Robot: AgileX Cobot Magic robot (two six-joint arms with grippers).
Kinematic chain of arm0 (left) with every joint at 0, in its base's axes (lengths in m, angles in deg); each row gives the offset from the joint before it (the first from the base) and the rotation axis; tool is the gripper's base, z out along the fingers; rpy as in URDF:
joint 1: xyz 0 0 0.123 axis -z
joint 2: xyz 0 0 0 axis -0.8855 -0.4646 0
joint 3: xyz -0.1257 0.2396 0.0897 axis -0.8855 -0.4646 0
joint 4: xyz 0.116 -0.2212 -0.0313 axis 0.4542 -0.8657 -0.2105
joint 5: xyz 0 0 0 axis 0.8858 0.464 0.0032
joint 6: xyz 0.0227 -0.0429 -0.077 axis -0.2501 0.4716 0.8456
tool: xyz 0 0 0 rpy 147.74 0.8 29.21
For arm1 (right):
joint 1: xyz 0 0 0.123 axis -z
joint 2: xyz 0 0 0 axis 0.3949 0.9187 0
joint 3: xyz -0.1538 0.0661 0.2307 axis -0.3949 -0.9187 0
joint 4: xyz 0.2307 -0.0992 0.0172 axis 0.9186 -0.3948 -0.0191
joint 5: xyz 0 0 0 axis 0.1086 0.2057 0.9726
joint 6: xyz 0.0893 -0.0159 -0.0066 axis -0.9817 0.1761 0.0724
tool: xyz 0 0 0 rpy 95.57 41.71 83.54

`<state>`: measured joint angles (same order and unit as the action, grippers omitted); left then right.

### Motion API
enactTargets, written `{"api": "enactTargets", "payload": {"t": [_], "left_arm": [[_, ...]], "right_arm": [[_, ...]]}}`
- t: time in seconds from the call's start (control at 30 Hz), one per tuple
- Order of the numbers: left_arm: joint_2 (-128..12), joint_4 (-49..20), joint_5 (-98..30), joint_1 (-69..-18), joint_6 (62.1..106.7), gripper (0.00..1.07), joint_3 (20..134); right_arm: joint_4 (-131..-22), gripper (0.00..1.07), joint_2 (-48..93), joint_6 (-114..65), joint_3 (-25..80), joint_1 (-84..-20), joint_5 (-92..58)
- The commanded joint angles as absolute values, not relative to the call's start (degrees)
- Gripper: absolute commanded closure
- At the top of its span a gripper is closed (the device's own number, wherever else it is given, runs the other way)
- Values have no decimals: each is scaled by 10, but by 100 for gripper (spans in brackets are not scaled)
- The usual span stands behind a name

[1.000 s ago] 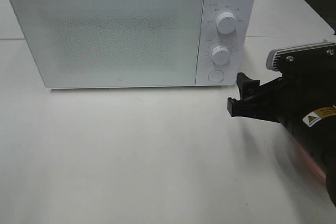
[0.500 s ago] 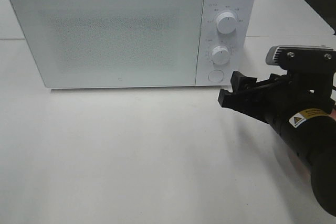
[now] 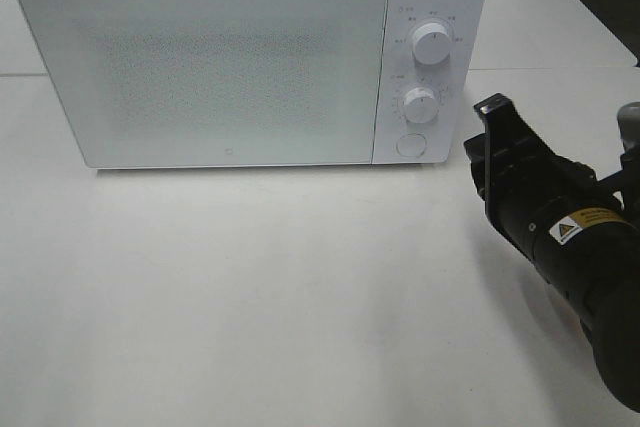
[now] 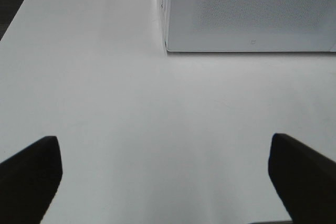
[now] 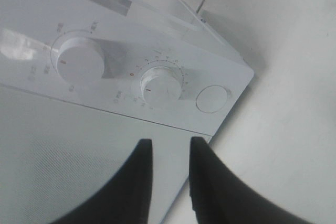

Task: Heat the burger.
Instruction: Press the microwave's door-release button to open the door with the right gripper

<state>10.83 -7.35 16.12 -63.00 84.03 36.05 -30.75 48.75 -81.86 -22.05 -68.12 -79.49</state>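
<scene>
The burger is out of view. A white microwave point(image 3: 200, 67) stands at the back of the table with its door closed. My right gripper point(image 3: 482, 132) hovers just right of the control panel, level with the round button point(image 3: 409, 145). In the right wrist view its fingers point(image 5: 167, 142) are open by only a narrow gap, with nothing between them, and they point at the lower edge of the panel below the button point(image 5: 212, 99). My left gripper point(image 4: 163, 150) is wide open and empty over bare table, in front of the microwave's left corner point(image 4: 168, 45).
Two round knobs point(image 3: 431, 43) point(image 3: 421, 104) sit above the button on the panel. The white table point(image 3: 250, 297) stretches out in front of the microwave. The black right arm point(image 3: 580, 257) covers the table's right side.
My right gripper has drawn back to the right, away from the microwave's front, and rolled over. Its fingers have stayed a narrow gap apart. The left gripper has not moved.
</scene>
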Motion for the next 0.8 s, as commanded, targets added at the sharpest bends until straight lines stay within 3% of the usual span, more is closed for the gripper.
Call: {"api": "enactTargets", "payload": {"t": [0.03,0.33,0.8], "left_arm": [[118,-78,155,-629,845,6,361],[118,-78,155,-629,845,6,361],[118,-78,155,-629,845,6,361]], "right_arm": [[-306,91,486,-915,-216,-682,-791],[-310,107,486,-997,-216,-682,-763],[-321,107,540,-1018,-175,-665,-740]]}}
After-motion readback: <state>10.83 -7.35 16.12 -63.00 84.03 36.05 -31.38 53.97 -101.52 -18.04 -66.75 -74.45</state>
